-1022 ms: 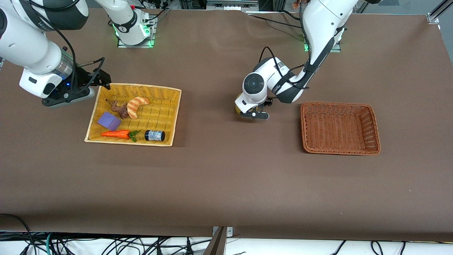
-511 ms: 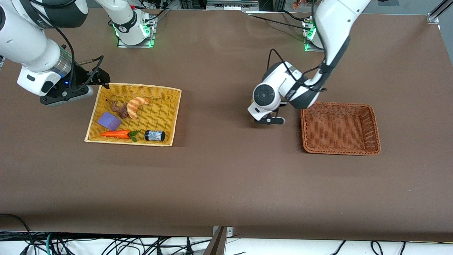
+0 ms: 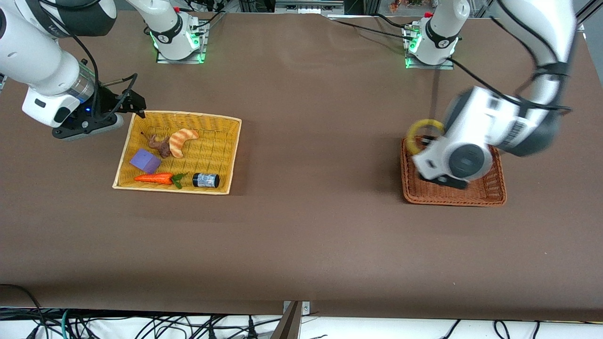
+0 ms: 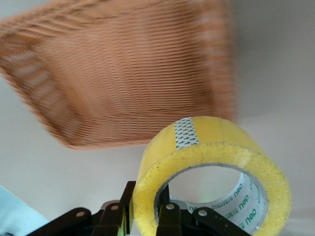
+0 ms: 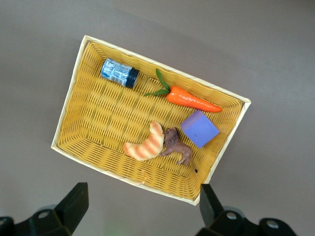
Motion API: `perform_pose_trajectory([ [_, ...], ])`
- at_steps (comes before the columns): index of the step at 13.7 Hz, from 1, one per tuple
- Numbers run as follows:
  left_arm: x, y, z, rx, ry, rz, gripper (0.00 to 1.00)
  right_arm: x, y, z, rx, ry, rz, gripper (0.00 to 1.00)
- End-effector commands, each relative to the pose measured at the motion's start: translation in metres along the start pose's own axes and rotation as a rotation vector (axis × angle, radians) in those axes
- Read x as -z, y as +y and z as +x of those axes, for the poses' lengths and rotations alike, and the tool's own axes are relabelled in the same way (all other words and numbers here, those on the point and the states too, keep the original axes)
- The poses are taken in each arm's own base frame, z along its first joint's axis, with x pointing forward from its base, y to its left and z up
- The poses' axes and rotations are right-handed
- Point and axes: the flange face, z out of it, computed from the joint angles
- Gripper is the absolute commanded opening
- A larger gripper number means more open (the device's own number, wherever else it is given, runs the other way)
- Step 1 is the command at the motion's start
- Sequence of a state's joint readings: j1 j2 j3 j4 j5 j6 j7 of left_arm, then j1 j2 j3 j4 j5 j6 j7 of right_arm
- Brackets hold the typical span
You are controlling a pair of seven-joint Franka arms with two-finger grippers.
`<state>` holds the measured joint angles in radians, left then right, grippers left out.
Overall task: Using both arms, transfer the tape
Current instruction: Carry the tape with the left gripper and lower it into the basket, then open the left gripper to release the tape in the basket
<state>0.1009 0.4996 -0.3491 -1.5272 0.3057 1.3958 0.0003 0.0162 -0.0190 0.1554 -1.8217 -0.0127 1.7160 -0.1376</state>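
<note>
The tape (image 3: 423, 130), a yellowish ring, is held upright in my left gripper (image 3: 425, 141) above the brown wicker basket (image 3: 490, 188), over the rim at the end toward the right arm. In the left wrist view the tape (image 4: 211, 162) fills the foreground. The left gripper (image 4: 147, 219) is shut on the ring's wall, one finger inside and one outside, with the brown basket (image 4: 123, 78) below. My right gripper (image 3: 135, 104) is open and empty, up beside the farther corner of the yellow basket (image 3: 233, 155). Its open jaws (image 5: 142, 211) frame table and a corner of that basket.
The yellow basket (image 5: 66, 123) holds a croissant (image 3: 183, 140), a brown toy animal (image 3: 160, 146), a purple block (image 3: 145, 161), a carrot (image 3: 154, 178) and a small dark jar (image 3: 206, 180). Brown table cloth lies between the two baskets.
My left arm has swung the tape from over the table's middle to over the brown basket and lifted it. My right arm has barely moved.
</note>
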Motion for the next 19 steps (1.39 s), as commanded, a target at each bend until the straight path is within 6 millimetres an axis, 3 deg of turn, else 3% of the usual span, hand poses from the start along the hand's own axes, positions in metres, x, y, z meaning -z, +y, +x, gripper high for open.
perform_pose_trajectory([
  [1,-0.052,-0.048,0.022,-0.129,0.003,-0.023,0.00,0.008,0.001,-0.011,0.005,0.019,-0.022,1.00],
  [3,-0.087,-0.060,0.035,-0.132,0.081,-0.029,0.00,0.009,0.002,-0.011,0.007,0.020,-0.036,1.00],
  [5,-0.099,-0.063,0.042,-0.145,0.125,0.021,0.00,0.010,0.002,-0.011,0.007,0.023,-0.037,1.00],
  [6,-0.098,-0.061,0.042,-0.145,0.126,0.023,0.28,0.010,0.002,-0.011,0.007,0.023,-0.038,1.00],
  [7,-0.092,-0.061,0.040,-0.135,0.132,0.022,0.99,0.010,0.002,-0.011,0.007,0.023,-0.038,1.00],
  [9,-0.060,-0.061,0.025,-0.131,0.166,0.033,1.00,0.010,0.002,-0.011,0.007,0.023,-0.038,1.00],
  [11,0.005,-0.036,-0.006,-0.132,0.246,0.062,1.00,0.010,0.002,-0.011,0.007,0.024,-0.038,1.00],
  [13,0.061,-0.033,-0.047,-0.099,0.345,0.003,1.00,0.011,0.002,-0.011,0.007,0.026,-0.039,1.00],
  [16,0.124,-0.064,-0.095,-0.036,0.438,-0.117,1.00,0.011,0.002,-0.011,0.007,0.024,-0.038,1.00],
  [19,0.184,-0.087,-0.149,0.017,0.470,-0.130,1.00,0.012,0.002,-0.011,0.007,0.025,-0.039,1.00],
])
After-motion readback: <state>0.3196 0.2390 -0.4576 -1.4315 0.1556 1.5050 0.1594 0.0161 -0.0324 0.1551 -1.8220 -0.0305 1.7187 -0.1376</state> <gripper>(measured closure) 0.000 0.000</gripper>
